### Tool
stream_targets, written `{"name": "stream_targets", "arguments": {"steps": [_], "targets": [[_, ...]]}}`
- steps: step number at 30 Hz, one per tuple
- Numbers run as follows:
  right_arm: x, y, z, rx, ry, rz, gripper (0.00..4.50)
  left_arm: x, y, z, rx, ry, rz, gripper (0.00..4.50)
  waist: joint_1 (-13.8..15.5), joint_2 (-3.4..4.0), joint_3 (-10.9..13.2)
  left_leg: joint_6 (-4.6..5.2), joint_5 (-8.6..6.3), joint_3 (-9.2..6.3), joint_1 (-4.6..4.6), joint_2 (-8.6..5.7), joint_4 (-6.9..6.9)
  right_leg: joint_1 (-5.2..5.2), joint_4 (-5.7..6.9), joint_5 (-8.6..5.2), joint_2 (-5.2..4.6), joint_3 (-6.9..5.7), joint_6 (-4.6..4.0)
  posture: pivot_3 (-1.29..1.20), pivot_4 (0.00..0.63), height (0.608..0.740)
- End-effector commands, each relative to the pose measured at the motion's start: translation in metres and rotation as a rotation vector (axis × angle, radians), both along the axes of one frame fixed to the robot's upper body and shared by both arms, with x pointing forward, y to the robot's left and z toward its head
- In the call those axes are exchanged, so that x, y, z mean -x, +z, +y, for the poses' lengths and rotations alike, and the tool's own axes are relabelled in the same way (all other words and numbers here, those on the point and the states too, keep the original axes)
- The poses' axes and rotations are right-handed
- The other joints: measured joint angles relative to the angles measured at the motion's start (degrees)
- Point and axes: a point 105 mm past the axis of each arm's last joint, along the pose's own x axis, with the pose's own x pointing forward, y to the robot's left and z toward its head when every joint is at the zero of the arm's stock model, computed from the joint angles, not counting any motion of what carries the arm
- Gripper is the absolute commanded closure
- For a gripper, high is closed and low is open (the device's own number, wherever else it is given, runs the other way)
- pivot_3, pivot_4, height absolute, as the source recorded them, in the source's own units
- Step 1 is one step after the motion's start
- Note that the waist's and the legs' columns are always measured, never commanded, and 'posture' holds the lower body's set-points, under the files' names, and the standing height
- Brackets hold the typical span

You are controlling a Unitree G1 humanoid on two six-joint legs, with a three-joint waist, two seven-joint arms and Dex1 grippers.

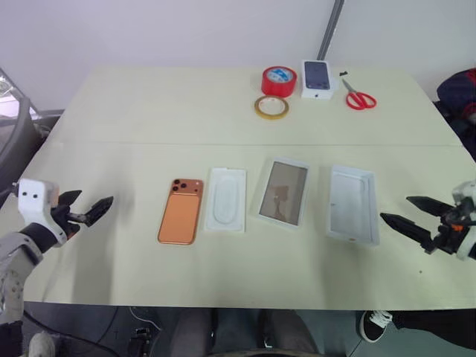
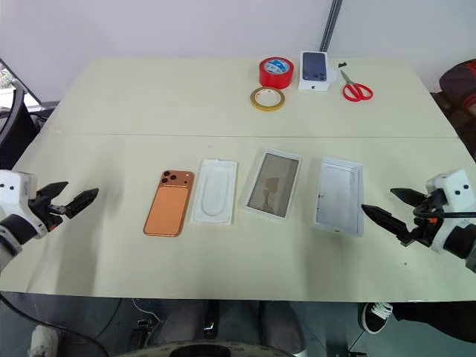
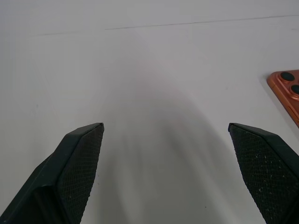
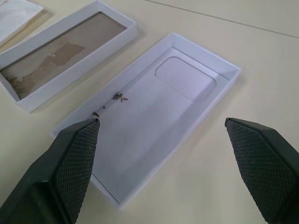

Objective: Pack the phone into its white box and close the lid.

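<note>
Sitting in a row along the desk's (image 1: 111, 104) near half: the orange phone (image 1: 181, 210) face down, a white insert (image 1: 225, 198), a tray with a brownish inside (image 1: 283, 192), then the white box (image 1: 352, 204) nearest the right edge. Left gripper (image 1: 88, 210) hovers by the left edge, fingers wide and empty. Right gripper (image 1: 413, 219) sits just beside the box, spread wide too, holding nothing.

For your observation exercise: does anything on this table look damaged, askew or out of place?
Mostly tidy. The phone lies face down. The middle tray sits slightly askew, its brown lining patchy and scuffed. The white box has a small dark mark inside.
</note>
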Motion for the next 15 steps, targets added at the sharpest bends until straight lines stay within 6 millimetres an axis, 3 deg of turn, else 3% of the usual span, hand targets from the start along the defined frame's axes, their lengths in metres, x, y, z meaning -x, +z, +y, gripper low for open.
{"name": "stream_targets", "arguments": {"steps": [1, 7, 11, 15], "targets": [[-0.002, 0.012, 0.006, 0.010, 0.022, -0.052, 0.01, -0.003, 0.017, -0.002, -0.019, -0.006, -0.058, 0.02, 0.05, 0.00, 0.00, 0.00, 0.00, 0.00, 0.00, 0.00, 0.00, 0.00, 0.00, 0.00, 0.00, 0.00, 0.00, 0.00, 0.150, 0.740], [-0.009, 0.023, 0.025, 0.018, 0.078, -0.095, 0.01, -0.013, 0.024, -0.022, 0.023, -0.057, -0.089, 0.02, -0.19, 0.00, 0.00, 0.00, 0.00, 0.00, 0.00, -0.01, 0.00, 0.00, 0.00, 0.00, 0.01, 0.00, 0.00, 0.00, 0.150, 0.740], [-0.016, 0.028, 0.070, 0.054, 0.204, -0.136, 0.01, -0.030, 0.032, -0.084, 0.127, -0.241, -0.084, 0.02, -0.14, -0.01, 0.00, -0.01, 0.00, -0.01, -0.01, -0.02, 0.06, 0.02, 0.03, 0.01, 0.02, -0.01, 0.02, 0.00, 0.150, 0.740], [-0.021, 0.029, 0.106, 0.079, 0.301, -0.176, 0.01, -0.032, 0.025, -0.153, 0.230, -0.422, 0.017, 0.02, -0.52, -0.03, 0.00, -0.01, 0.01, -0.02, -0.04, -0.04, 0.08, 0.00, 0.04, 0.01, 0.07, -0.01, 0.03, 0.00, 0.150, 0.740]]}}
